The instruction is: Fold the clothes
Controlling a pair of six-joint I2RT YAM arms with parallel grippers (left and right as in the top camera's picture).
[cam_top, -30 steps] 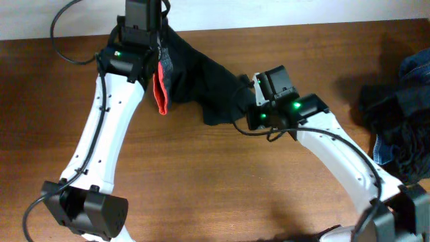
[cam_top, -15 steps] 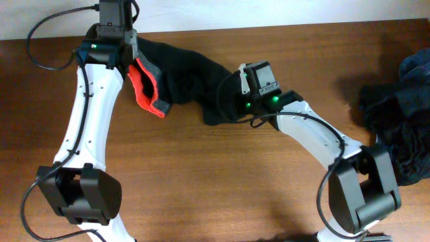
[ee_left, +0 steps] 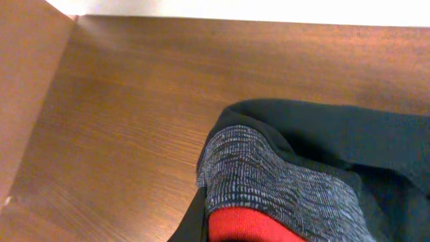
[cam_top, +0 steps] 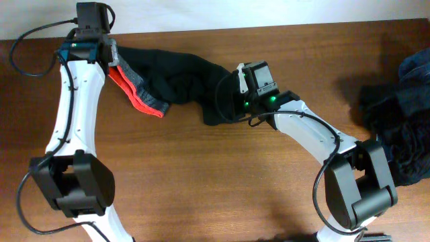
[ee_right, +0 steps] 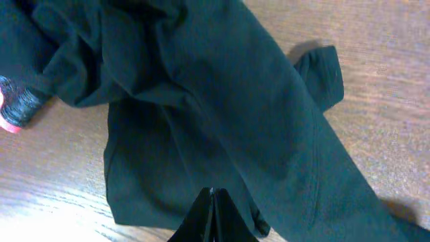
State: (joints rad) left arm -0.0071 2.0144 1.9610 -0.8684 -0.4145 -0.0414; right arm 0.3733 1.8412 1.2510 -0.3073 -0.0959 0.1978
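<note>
Overhead: I look straight down on the brown wooden table (cam_top: 201,188) from far enough off to see the white left arm (cam_top: 74,114) and the white right arm (cam_top: 316,134).
Left wrist: I sit close over the table's 11 o'clock corner, looking down at a slant. The black soft fabric pants with a grey waistband and red inner band (ee_left: 282,181) fill the 5 o'clock part.
Right wrist: very near, facing down on the pants' black cloth, with wood at 3 and 7 o'clock.
Shared: all three views show the pants. The right wrist view catches the waistband only at 9 o'clock.
Overhead only: the heap of dark blue and black garments (cam_top: 403,114) at 3 o'clock.
</note>
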